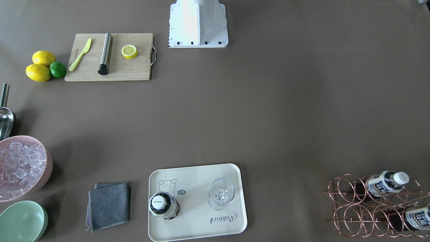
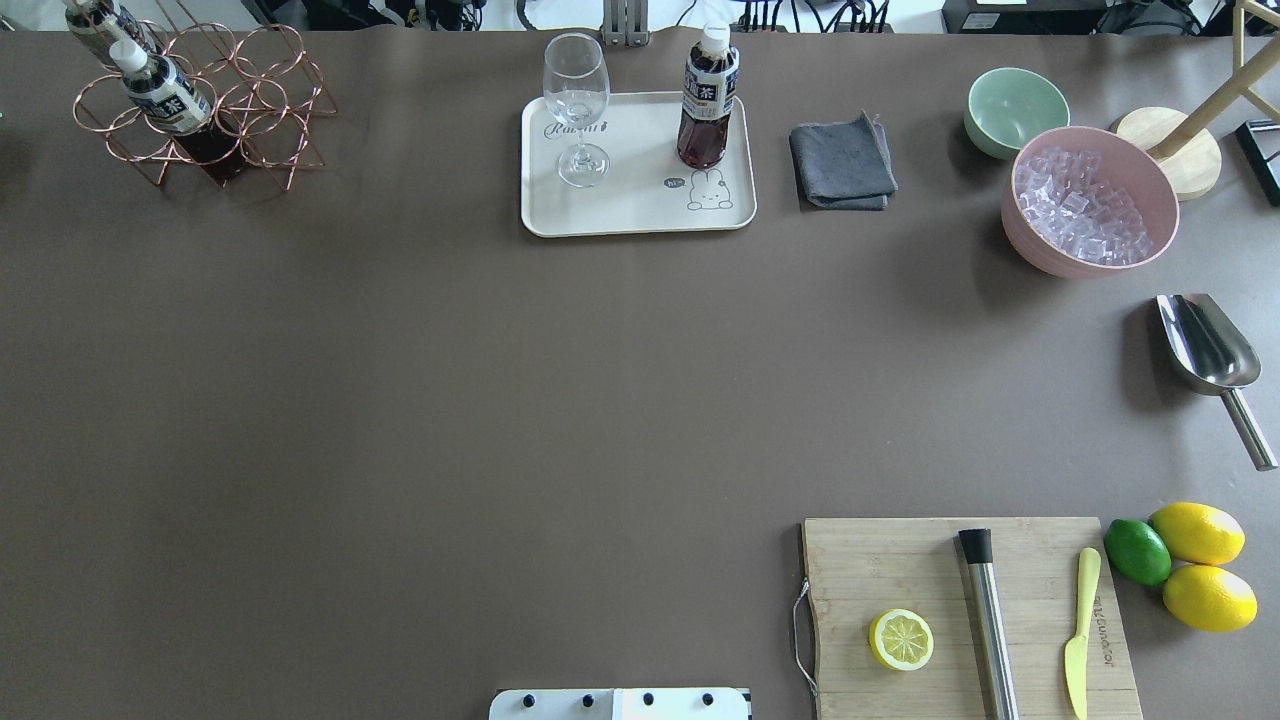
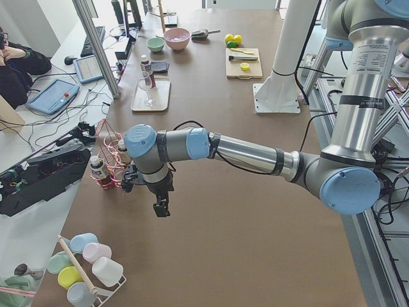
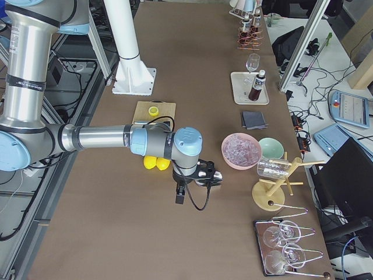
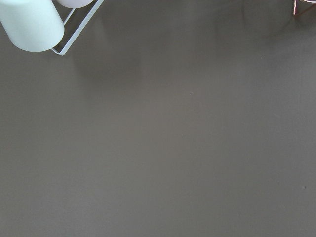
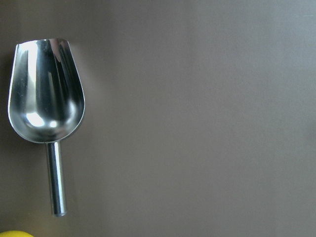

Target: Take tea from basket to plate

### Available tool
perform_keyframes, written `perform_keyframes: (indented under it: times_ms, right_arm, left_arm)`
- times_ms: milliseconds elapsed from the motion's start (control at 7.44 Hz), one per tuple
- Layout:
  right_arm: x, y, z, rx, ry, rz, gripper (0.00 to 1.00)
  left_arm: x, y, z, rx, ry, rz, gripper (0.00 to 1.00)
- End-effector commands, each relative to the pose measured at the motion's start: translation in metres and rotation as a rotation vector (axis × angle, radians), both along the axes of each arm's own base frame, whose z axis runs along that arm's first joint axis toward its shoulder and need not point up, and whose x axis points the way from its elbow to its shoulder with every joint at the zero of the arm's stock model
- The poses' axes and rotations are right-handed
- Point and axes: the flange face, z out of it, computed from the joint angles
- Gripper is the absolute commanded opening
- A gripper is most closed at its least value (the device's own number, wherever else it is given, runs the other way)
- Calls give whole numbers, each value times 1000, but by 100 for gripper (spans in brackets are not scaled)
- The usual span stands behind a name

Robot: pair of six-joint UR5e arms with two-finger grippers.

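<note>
One tea bottle (image 2: 708, 100) stands upright on the plate (image 2: 640, 205), right of a wine glass (image 2: 577, 110) — that transfer looks done. Two more bottles (image 2: 160, 90) lie in the basket (image 2: 270, 100), far left on the counter (image 2: 500, 400). The left gripper (image 3: 161, 208) and right gripper (image 4: 180, 195) hang off to the sides — I cannot tell how far open either is, but both are empty.
</note>
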Motion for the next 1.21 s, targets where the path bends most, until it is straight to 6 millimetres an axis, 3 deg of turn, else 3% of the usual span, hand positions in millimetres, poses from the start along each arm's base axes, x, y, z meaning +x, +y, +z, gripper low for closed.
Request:
perform_keyframes:
  times_ms: [0,269,1075]
  right_arm:
    - [0,-1,2,6,11,-8,100]
    - [0,-1,2,8,11,-10,100]
    - [-3,-1,4,2,11,-19,100]
  left_arm:
    - [1,10,20,-17,0,1,98]
    - [1,17,30,14,2,-1,98]
    - [1,14,24,27,2,-2,98]
